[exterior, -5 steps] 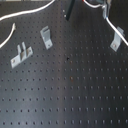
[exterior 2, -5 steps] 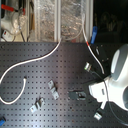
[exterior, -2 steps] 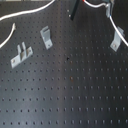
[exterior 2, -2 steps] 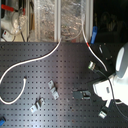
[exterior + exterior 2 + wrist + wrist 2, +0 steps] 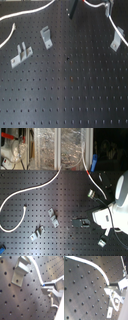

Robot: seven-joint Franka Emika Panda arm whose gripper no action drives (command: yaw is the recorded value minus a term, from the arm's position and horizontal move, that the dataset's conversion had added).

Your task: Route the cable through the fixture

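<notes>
Cable: light, limp, best taken near the tool

Cable (image 5: 45,184), a thin white cord with a red band (image 5: 90,172), is judged light, soft and floppy; it runs across the black perforated desk (image 5: 70,95). In both wrist views it is seen pinched between the tool's (image 5: 46,289) clenched metal fingers (image 5: 53,284). A hold close to the free length should be kept so slack stays controllable. The fixture (image 5: 115,40), a slim, stiff, slanted grey metal strip, stands near the tool. Two other brackets (image 5: 46,36) (image 5: 20,55) stand well apart from it.
</notes>
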